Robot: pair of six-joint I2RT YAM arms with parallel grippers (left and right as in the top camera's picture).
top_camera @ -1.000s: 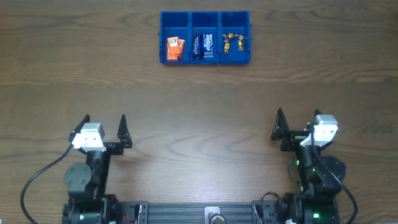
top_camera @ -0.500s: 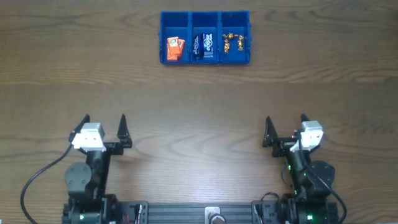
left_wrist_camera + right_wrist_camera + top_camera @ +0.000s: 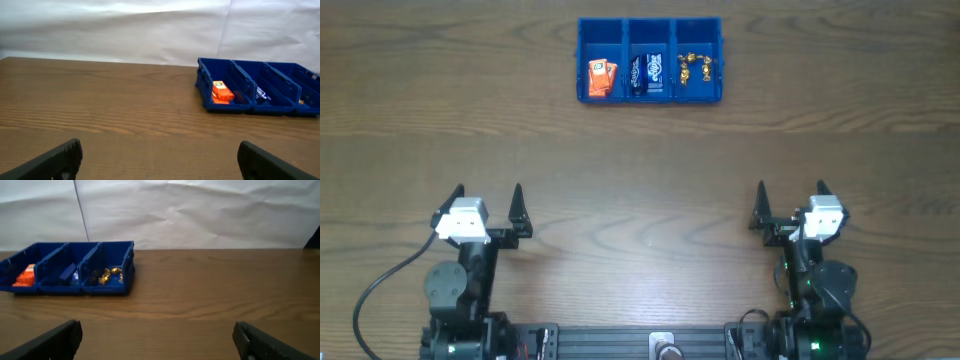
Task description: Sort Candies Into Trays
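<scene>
Within the tray (image 3: pixel 650 21), sorted candies (image 3: pixel 695 68) (three kinds); left tool (image 3: pixel 487 190), right tool (image 3: pixel 790 188) gape empty.

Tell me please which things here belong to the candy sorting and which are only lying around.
Belong to the job:
blue tray
orange candies
dark blue candies
gold candies
left gripper, open
right gripper, open

Only there:
wooden table
white backdrop
</scene>
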